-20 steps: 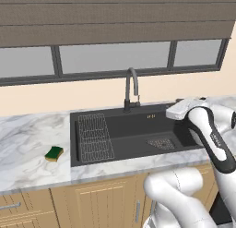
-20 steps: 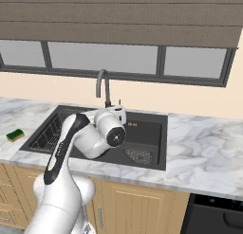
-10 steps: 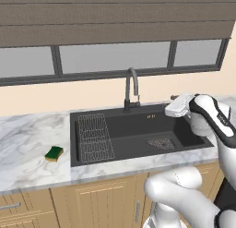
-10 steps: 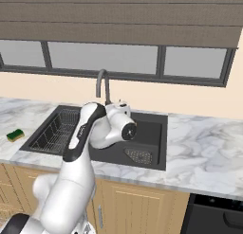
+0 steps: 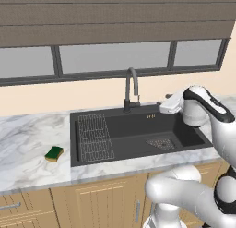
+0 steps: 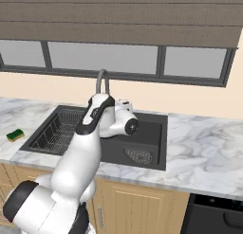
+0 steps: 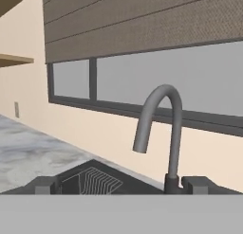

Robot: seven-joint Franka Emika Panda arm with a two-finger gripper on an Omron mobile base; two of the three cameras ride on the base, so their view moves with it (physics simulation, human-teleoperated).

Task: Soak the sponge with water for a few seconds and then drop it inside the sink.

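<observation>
The sponge (image 5: 54, 153) lies flat on the counter (image 5: 27, 144), just to the left of the sink (image 5: 138, 130). Its green side is up. Nothing touches it. It has not been picked up yet, so it is still dry and the soaking has not begun.

Next comes the wire rack (image 5: 94, 137). It sits in the left part of the sink. The tap (image 5: 131, 88) stands at the back edge, near the middle, and its spout bends down over the sink. No water comes out of it. I think the tap must be turned on before the sponge can get wet.

To the right of the tap is the gripper (image 5: 162, 107). It hangs over the right part of the sink and points toward the tap. It is wide open and holds nothing. I think it sits there because it is going for the tap first, but I cannot be sure.

The left base view shows the sponge and the gripper far apart, with the tap between them. The right base view shows the sponge (image 6: 15, 134) at the far left edge, and the white arm (image 6: 95, 129) stands in front of part of the sink there. The hand view looks right at the tap (image 7: 161, 133) from close by, with the rack (image 7: 90, 181) low on the left. It also shows the two finger tips (image 7: 45, 184) far apart.
</observation>
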